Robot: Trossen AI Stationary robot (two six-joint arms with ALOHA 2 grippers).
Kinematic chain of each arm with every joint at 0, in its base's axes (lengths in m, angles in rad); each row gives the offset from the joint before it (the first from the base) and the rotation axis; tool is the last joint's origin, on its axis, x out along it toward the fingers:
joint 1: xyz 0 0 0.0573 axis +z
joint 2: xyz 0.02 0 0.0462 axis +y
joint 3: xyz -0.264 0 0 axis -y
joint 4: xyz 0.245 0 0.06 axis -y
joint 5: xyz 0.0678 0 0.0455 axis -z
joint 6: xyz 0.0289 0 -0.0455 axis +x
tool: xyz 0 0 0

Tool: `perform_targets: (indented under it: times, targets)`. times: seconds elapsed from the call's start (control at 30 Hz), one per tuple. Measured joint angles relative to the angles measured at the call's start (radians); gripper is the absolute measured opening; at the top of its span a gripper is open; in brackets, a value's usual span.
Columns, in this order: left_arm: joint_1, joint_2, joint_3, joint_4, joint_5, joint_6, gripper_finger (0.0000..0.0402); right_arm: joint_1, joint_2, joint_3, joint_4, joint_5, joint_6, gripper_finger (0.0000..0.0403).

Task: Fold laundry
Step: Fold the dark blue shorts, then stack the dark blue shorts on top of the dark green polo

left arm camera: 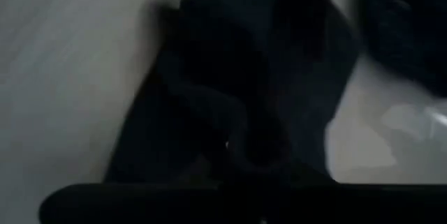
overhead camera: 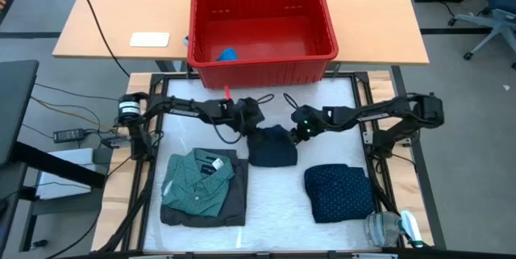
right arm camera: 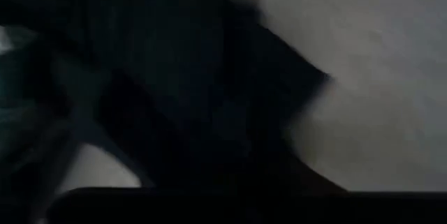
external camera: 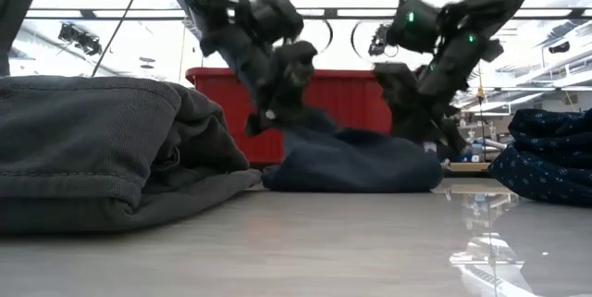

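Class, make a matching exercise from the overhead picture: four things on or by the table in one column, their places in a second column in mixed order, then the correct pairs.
Things:
1. teal-green shirt
2. navy dotted garment
3. plain dark garment
4. red basket

Places:
A. folded at the table's right side
B. between the two grippers, mid-table
C. beyond the white work surface, on the wooden table
D. lying on a charcoal grey piece, at the left

Pairs: 1-D, 2-A, 3-B, 4-C

Plain dark piece [overhead camera: 272,148] bunched mid-table (teal shirt [overhead camera: 196,181] atop charcoal piece [overhead camera: 232,202], navy piece [overhead camera: 339,192] folded)
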Motion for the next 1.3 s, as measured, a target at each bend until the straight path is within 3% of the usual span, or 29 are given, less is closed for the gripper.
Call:
perform_targets:
  times: [0.13, 0.23, 0.33, 0.43, 0.73, 1.1, 1.3]
  targets:
    - [0.055, 0.035, 0.0, -0.008, 0.011, -0.047, 0.0044, -0.047, 0.005, -0.003, 0.014, -0.044, 0.015, 0.012]
    - [0.09, 0.031, 0.0, -0.042, 0.09, -0.092, 0.0068, -0.062, -0.041, -0.003, 0.015, -0.043, 0.041, 0.017]
    - [0.118, -0.019, 0.0, -0.063, 0.182, -0.139, 0.0101, -0.064, -0.098, -0.003, 0.016, -0.027, 0.088, 0.0208]
    - [0.127, -0.077, 0.0, -0.095, 0.181, -0.139, 0.0134, -0.064, -0.129, -0.003, 0.008, -0.021, 0.115, 0.0232]
    - [0.084, -0.138, -0.006, -0.297, 0.052, -0.161, 0.0221, 0.033, -0.064, -0.003, 0.024, -0.051, 0.196, 0.0262]
    - [0.025, -0.115, -0.123, -0.093, -0.103, -0.395, 0.032, 0.112, 0.031, -0.002, 0.051, 0.028, 0.349, 0.0266]
    - [0.033, -0.019, -0.151, 0.006, -0.104, -0.491, 0.0346, 0.113, 0.086, -0.002, 0.108, 0.022, 0.358, 0.0266]
